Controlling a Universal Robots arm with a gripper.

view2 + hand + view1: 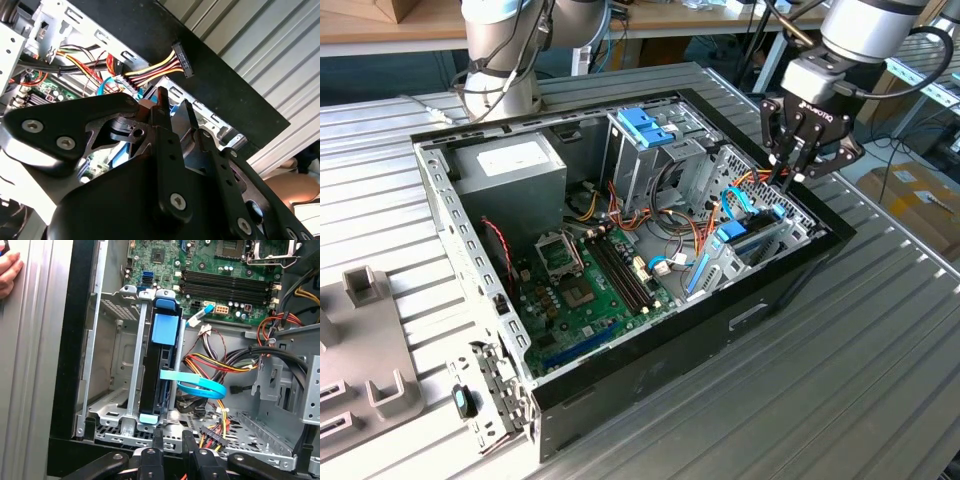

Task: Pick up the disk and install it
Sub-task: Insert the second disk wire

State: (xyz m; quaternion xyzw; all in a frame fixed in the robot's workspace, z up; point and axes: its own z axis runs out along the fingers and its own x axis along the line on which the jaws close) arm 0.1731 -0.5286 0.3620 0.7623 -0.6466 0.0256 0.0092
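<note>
The disk (156,375) stands on edge in a slot of the metal drive cage (107,365) inside the open computer case (650,370). Light-blue rail pieces run along its edges, and a blue cable (200,387) loops beside it. In the exterior view the disk (752,238) sits low in the case's right corner. My gripper (788,178) hovers just above that cage, apart from the disk. Its fingers are partly open with nothing between them, as both wrist views show (172,440) (172,116).
A grey power supply (515,170), the motherboard (590,290) and a taller cage with a blue bracket (645,125) fill the case. Loose power cables (220,365) lie by the disk. A hand (7,270) rests outside the case wall. Grey fixtures (360,350) stand at the exterior view's left.
</note>
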